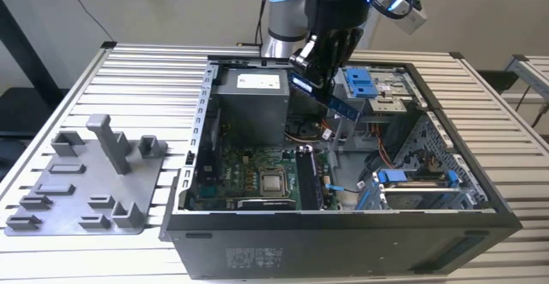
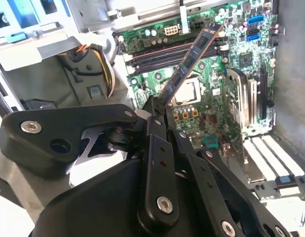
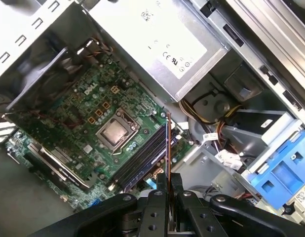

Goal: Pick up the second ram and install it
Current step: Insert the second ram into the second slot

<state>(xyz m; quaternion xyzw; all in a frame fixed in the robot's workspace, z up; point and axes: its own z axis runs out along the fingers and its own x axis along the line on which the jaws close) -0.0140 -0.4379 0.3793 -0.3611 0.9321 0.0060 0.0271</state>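
Hanging over the case, pincer clamped on second ram — power supply beside, slots below.

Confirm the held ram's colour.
The second ram is dark blue, clearest in the second wrist view.

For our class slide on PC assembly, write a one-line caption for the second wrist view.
Gripper shut on the second ram, holding it tilted above the motherboard.

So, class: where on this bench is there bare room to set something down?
Bare slatted tabletop lies beyond the grey tray, and beside the computer case at the exterior view's right. It is crowded inside the case, where the tool holds the RAM module.
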